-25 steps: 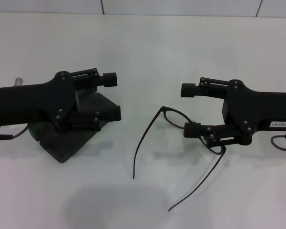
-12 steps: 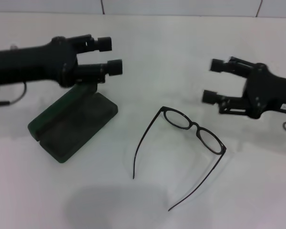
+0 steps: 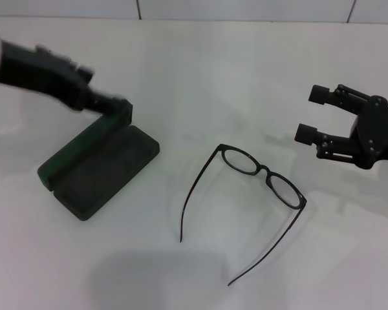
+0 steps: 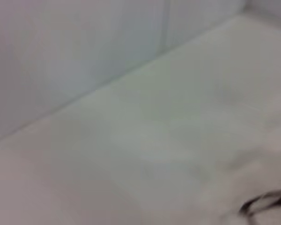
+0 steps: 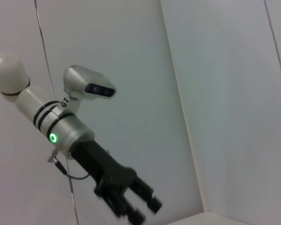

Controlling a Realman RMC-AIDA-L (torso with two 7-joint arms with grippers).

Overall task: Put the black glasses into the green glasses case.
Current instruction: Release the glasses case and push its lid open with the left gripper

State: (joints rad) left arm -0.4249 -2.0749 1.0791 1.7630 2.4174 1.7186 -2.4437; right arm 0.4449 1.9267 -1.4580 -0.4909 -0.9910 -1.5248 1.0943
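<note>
The black glasses (image 3: 262, 174) lie on the white table at the middle, lenses toward the right and both temple arms spread toward the front. The green glasses case (image 3: 97, 168) lies flat at the left. My left gripper (image 3: 119, 110) hangs blurred over the case's far edge, holding nothing. The right wrist view shows the left gripper (image 5: 145, 209) with its fingers apart. My right gripper (image 3: 312, 113) is open and empty, raised to the right of and behind the glasses. A dark streak of the black glasses (image 4: 267, 201) shows in the left wrist view.
The white table (image 3: 200, 71) runs back to a tiled wall (image 3: 246, 8). A faint shadow lies on the table near the front edge.
My left arm has swung back and to the left, off the case's middle. My right gripper has drawn farther right, away from the glasses. Glasses and case have stayed put.
</note>
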